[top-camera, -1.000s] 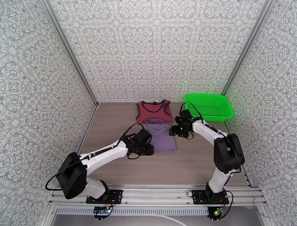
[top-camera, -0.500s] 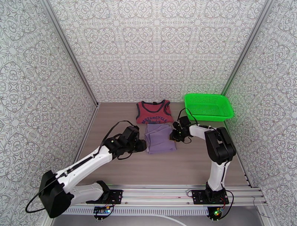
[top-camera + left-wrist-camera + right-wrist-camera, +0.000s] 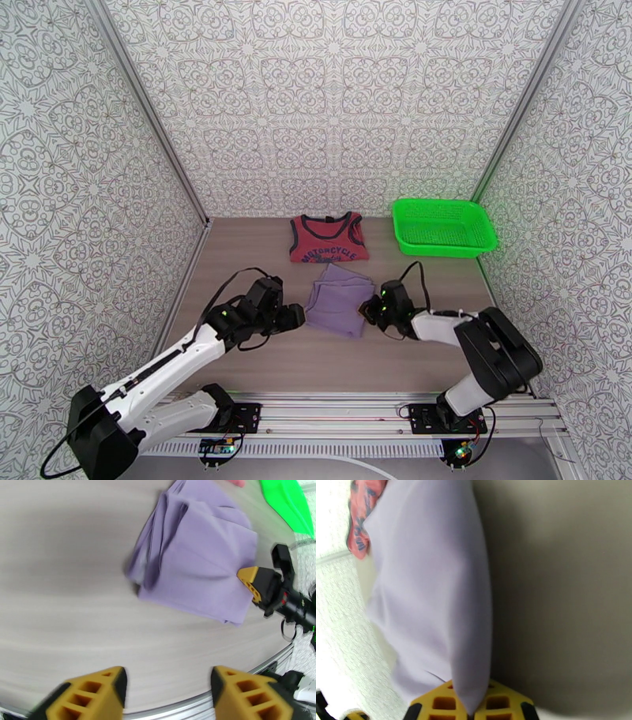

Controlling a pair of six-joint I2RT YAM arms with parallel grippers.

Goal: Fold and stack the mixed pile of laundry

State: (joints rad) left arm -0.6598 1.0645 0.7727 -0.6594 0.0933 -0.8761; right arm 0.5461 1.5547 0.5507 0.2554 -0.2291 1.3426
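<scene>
Lavender garment [image 3: 340, 306] lies at the middle of the table [image 3: 237, 253] in the overhead view, gathered into a small layered packet. Its folds look loose and uneven: in the left wrist view [image 3: 197, 559] several pleats bunch along its left edge.

The red tank top [image 3: 328, 239] lies just above it in the overhead frame, near it but apart. It lies flat with the neck and armholes showing and ends just below the lettering, so I judge it already folded. A bright green basket [image 3: 446, 251] sits at the upper right, and I see nothing in it.

The right gripper [image 3: 367, 309] is at the packet's right edge. In its own view the pale cloth [image 3: 434, 590] runs down into the pressed-together fingers at the bottom of the frame [image 3: 474, 707], so it is pinching the lavender garment. The left wrist view also shows that gripper's yellow tip [image 3: 252, 580] against the cloth's right side. A strip of red top [image 3: 361, 523] shows at the upper left of the right wrist view.

The left gripper [image 3: 294, 318] is just left of the packet, clear of it. Its fingers are spread wide with nothing between them [image 3: 168, 685].

By my reading the task is roughly midway. One piece is folded, the other roughly folded and in hand. Tidying it and stacking the two are left.
</scene>
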